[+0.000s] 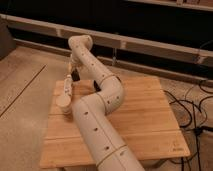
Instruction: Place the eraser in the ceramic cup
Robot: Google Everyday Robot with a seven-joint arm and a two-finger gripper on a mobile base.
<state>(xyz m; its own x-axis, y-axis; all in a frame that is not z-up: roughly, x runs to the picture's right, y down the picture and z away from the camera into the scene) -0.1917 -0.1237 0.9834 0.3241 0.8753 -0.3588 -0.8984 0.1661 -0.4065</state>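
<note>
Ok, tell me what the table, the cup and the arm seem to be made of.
Table: wood, pale matt boards with grain lines and seams. Cup: cream, smooth, possibly ceramic; plastic cannot be ruled out. Arm: smooth cream shell, probably moulded plastic, dotted with small dark holes. Its gripper, shut, hangs over the table's far corner, just beyond the cup.

We see warm, dim light from above on the wooden table (145, 115), where the gripper (74, 75) hangs closed over the far left edge. Behind the gripper the background sinks into darkness; nearer us, the pale arm (100, 105) carries a soft sheen.
</note>
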